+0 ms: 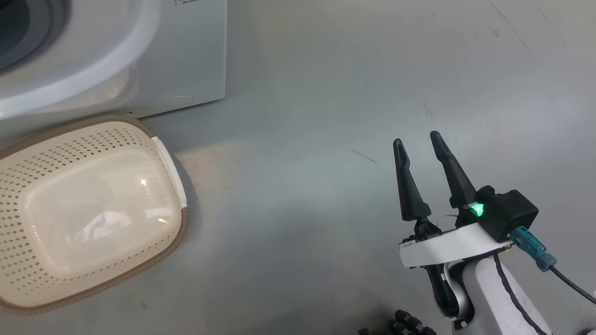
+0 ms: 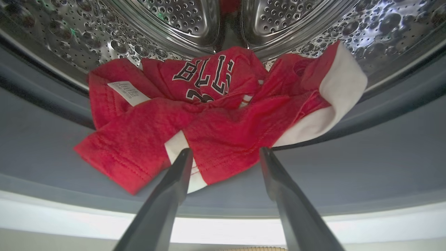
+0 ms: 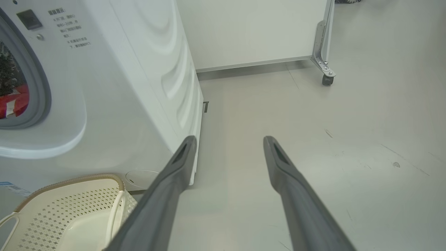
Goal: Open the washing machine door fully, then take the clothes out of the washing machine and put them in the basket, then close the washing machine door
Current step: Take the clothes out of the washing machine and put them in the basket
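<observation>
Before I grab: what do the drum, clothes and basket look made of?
Drum: polished metal, likely steel; mirror glints, embossed perforations. Clothes: soft red knit fabric; folds, stitched hems. Basket: glossy cream plastic, perforated; brown rim looks woven, perhaps moulded.

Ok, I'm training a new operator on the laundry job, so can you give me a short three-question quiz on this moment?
1. True or false: the basket holds a jersey.
2. The left pincer is: A) shut on the red jerseys; B) open, pointing at the red jerseys in the steel drum; C) open over the basket.
3. Fill in: the right pincer hangs open above the bare ___.
Key: 1 false; 2 B; 3 floor.
</observation>
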